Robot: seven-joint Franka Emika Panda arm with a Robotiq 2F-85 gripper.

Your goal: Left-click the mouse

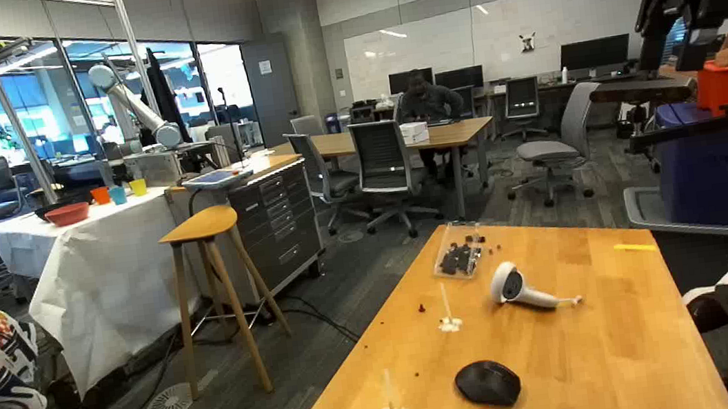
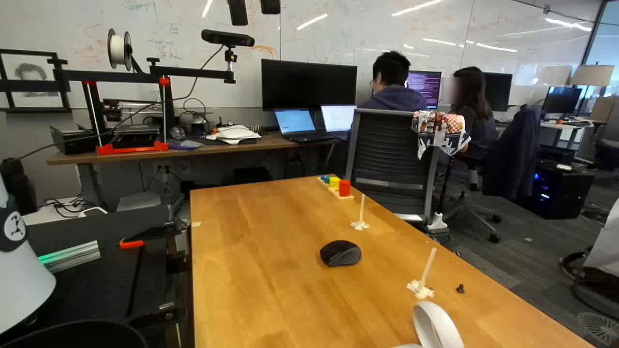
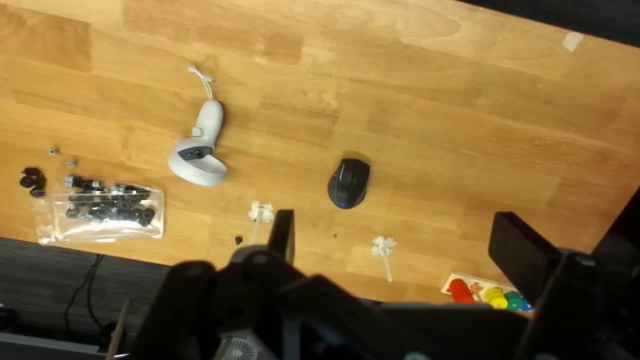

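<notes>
The black mouse (image 1: 488, 384) lies on the wooden table (image 1: 584, 358). It shows in both exterior views (image 2: 340, 253) and near the middle of the wrist view (image 3: 349, 183), all of it visible. My gripper (image 3: 394, 222) is open, with its two black fingers wide apart and nothing between them. In the wrist view the mouse is above the line of the fingertips, nearer the left finger. In the exterior views the gripper (image 1: 671, 55) hangs high above the table, well apart from the mouse; only its fingertips (image 2: 254, 12) show at the top edge in an exterior view.
Two thin upright pegs (image 3: 384, 245) on white bases (image 3: 261, 211) stand near the mouse. A white controller (image 3: 202, 160) lies farther off. A clear box (image 3: 107, 231) of dark parts stands at one table end, a coloured peg toy (image 3: 461, 291) at the other.
</notes>
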